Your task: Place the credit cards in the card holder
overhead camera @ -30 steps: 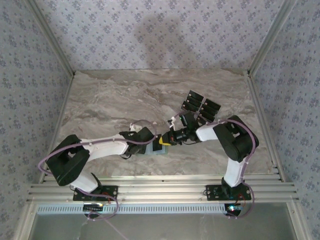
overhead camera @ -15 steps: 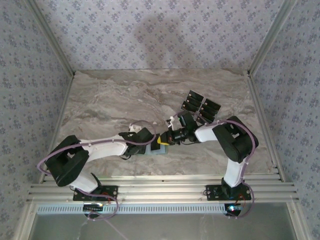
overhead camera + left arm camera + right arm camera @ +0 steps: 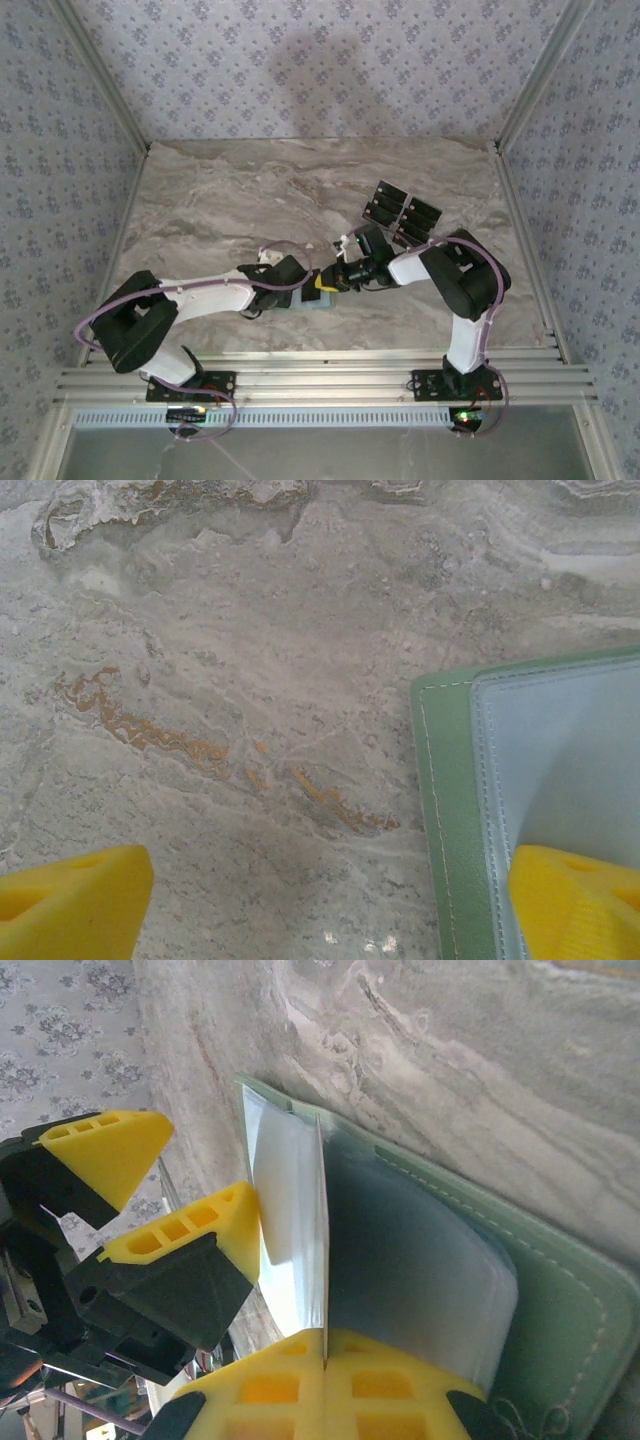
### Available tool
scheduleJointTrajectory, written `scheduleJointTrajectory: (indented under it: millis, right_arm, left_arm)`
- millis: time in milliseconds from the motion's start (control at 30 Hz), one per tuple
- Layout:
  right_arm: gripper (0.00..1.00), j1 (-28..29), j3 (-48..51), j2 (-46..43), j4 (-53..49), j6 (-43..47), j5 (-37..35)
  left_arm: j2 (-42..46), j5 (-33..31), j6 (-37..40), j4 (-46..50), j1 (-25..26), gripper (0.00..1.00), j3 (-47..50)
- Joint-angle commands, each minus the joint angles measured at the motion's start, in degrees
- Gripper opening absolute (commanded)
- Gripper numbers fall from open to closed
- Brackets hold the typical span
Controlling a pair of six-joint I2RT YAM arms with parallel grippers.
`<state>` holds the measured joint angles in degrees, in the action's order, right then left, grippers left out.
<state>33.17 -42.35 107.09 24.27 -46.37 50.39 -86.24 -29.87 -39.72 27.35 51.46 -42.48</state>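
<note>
1. While my right gripper (image 3: pixel 325 1348) is pinched shut on a thin pale inner leaf of the card holder (image 3: pixel 565 1305), standing it up on edge, no card sits inside that I can see.
2. My left gripper (image 3: pixel 322 885) is wide open and grips nothing — one tip rests on the holder's open face, the other hangs above bare table (image 3: pixel 220 660).
3. The credit cards (image 3: pixel 402 210) lie together, well apart from the holder — all, I judge, left to load.

The grey marble-patterned table (image 3: pixel 230 190) is viewed from high above and behind. The left wrist view is aimed straight down, the right aslant, both very close; the flat sage-green card holder (image 3: pixel 450 810) is shared.
</note>
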Motion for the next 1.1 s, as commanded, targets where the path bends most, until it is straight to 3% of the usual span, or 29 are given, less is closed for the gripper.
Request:
scheduleJointTrajectory:
  millis: [0, 1067]
  right_arm:
    - [0.0, 0.6, 0.8, 0.9, 1.9, -1.6, 0.4]
    - [0.0, 3.0, 2.2, 3.2, 6.4, -4.4, -0.8]
  left_arm:
    - [0.3, -0.3, -0.3, 2.4, 0.1, 0.92, 1.4]
    - [0.5, -0.5, -0.2, 2.3, 0.1, 0.92, 1.6]
